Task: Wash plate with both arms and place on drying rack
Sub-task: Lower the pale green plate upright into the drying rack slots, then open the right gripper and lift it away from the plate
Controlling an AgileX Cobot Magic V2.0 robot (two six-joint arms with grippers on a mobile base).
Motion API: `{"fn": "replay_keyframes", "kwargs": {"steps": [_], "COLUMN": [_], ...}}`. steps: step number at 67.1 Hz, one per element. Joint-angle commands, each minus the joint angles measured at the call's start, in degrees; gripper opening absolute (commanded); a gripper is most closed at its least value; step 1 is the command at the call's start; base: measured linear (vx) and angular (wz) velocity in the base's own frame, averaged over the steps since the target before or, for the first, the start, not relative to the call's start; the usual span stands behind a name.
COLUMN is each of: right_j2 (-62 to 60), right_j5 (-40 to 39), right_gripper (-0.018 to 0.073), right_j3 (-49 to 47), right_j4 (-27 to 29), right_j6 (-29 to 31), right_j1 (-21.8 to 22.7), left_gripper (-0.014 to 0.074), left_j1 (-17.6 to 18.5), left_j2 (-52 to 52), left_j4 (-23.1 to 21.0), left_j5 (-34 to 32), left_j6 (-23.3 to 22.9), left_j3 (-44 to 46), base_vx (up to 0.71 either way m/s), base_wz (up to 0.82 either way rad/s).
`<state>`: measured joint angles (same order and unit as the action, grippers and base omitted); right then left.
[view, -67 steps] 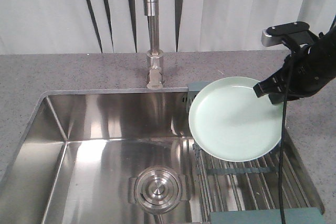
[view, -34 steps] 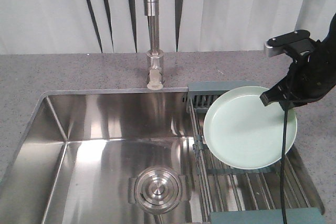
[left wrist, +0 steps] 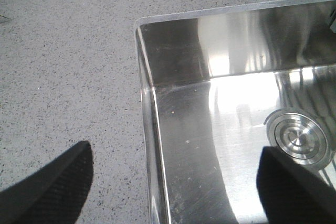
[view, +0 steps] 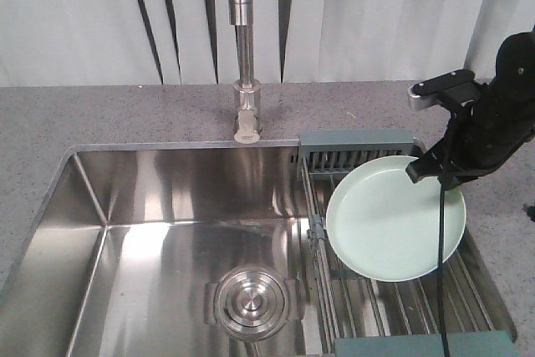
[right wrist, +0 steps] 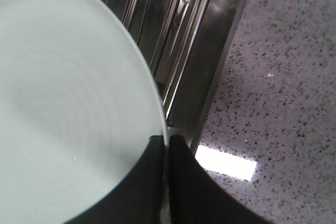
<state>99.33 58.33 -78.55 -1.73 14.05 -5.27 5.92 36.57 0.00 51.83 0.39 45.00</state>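
Pinching the mint plate (view: pixel 393 223) by its upper right rim, right claw (view: pixel 435 166) closed on it, plate tilted over the rack (view: pixel 359 146) beside the sink (view: pixel 167 198); left claw (left wrist: pixel 173 182) fingers spread wide above the tabletop (left wrist: pixel 68 66) edge

no readable text, labels or numbers

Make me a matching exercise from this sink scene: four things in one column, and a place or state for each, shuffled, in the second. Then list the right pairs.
Things
1. plate
2. drying rack
3. round steel drain
4. left end effector

Places or states
A. on the sink floor
B. pinched at its rim by the right end effector
C. open, over the sink's left edge
D. spans the sink's right side

Pairs: 1-B, 2-D, 3-A, 4-C
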Motion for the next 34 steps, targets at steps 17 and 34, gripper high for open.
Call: {"fn": "replay_keyframes", "kwargs": {"steps": [17, 34], "right_j2": [2.09, 3.72], "right_j5": [-3.13, -2.74], "right_gripper": [0.0004, 0.0127], "right_j3": [-1.49, -1.49], "right_j4": [-0.66, -0.66], "right_j6": [-0.35, -1.58], "right_j1": [0.34, 0.34], "left_gripper": [0.0584, 0.0584], "left_j1": [0.16, 0.16], "left_j2": [0.05, 0.05], "left_j4": [0.0, 0.0], "left_j5": [-3.96, -3.96], "left_j6": [-0.39, -0.39], "left_j3": [1.2, 1.2], "base_vx": [0.0, 0.0], "base_wz": [0.0, 0.0]}}
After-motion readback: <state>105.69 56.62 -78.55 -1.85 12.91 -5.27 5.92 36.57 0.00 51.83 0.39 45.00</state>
